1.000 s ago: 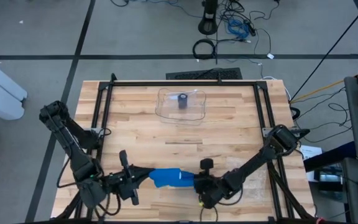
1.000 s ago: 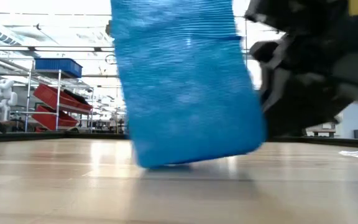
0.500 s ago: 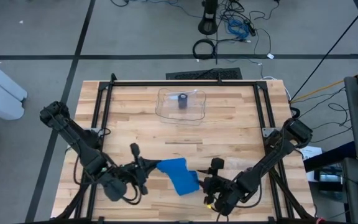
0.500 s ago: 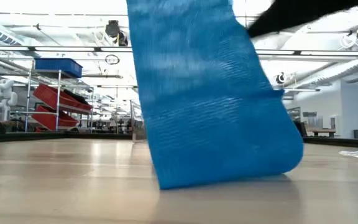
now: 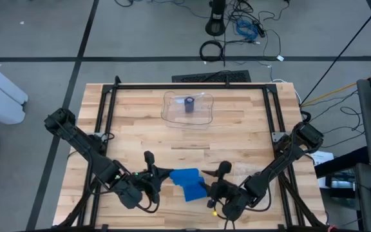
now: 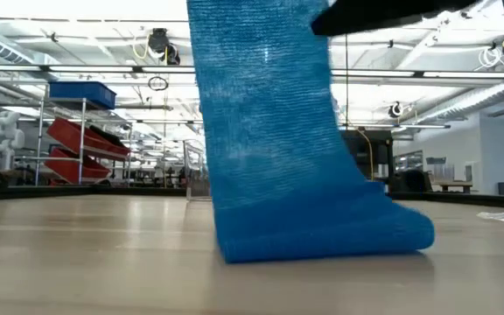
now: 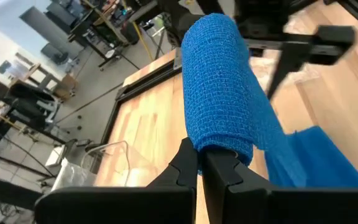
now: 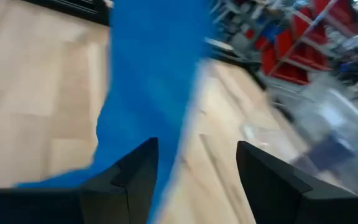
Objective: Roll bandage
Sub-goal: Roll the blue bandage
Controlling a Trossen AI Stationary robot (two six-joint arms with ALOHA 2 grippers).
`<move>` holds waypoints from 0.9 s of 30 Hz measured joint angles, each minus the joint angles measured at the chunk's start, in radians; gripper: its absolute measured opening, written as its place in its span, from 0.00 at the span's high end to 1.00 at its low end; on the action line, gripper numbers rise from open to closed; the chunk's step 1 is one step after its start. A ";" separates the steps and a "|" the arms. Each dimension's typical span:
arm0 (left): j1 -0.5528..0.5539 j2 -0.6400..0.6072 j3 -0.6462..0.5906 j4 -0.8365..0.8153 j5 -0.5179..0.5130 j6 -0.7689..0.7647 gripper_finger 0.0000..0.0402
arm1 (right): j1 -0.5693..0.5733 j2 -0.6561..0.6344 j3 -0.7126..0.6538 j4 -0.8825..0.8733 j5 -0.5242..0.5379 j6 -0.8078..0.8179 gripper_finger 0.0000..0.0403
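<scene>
The blue bandage (image 5: 187, 182) is partly rolled. Its roll (image 7: 219, 93) is up in the air and a loose strip (image 6: 269, 131) hangs from it, with the strip's lower end (image 6: 322, 238) lying on the wooden table. My left gripper (image 5: 158, 175) (image 7: 201, 163) is shut on the roll, near the table's front edge. My right gripper (image 5: 209, 187) (image 8: 194, 168) is open just to the right of the bandage, and the strip (image 8: 154, 81) stands in front of its spread fingers. My left gripper pinches the roll's near end (image 7: 221, 148) between its two shut fingers. The fingers come roughly level from the table's left and lie along the roll. The roll is lifted clear, and the strip hangs slack below it onto the table.
A clear plastic tray (image 5: 188, 108) with a dark roll in it stands at the far middle of the table. A black frame (image 5: 185, 86) runs around the table. Bare wood lies between the tray and the grippers.
My right gripper has opened and let go of the bandage's end, rising higher above the table. My left gripper has moved toward the table's right with the roll. The strip, stretched between both grippers before, now hangs from the roll with its end on the table.
</scene>
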 joint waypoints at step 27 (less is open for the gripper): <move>0.026 0.025 0.000 0.041 0.077 0.031 0.99 | -0.048 -0.057 -0.457 1.078 -0.408 -0.177 0.50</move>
